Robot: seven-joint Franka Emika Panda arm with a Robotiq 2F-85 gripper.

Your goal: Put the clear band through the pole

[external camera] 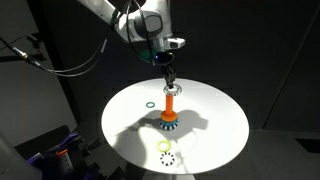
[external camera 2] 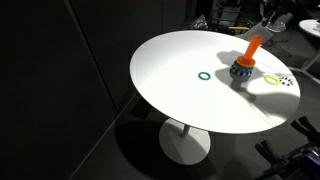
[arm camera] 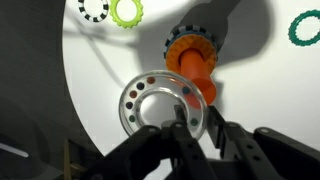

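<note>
In the wrist view my gripper (arm camera: 197, 113) is shut on the right rim of the clear band (arm camera: 150, 105), a see-through ring with small coloured dots around it. The band hangs just in front of and beside the orange pole (arm camera: 195, 62), partly overlapping it in this view. In an exterior view the gripper (external camera: 168, 74) hangs directly above the pole (external camera: 171, 100), which stands upright on its base of coloured rings. The pole (external camera 2: 251, 48) also shows near the far side of the table; there the band is too faint to make out.
The round white table (external camera: 220, 120) carries a dark green ring (external camera: 149, 103), a yellow-green ring (external camera: 164, 147) and a black-and-white dotted ring (external camera: 167, 157). The wrist view shows the same ones: green ring (arm camera: 304, 28), yellow-green ring (arm camera: 127, 11), dotted ring (arm camera: 93, 9). Dark floor surrounds the table.
</note>
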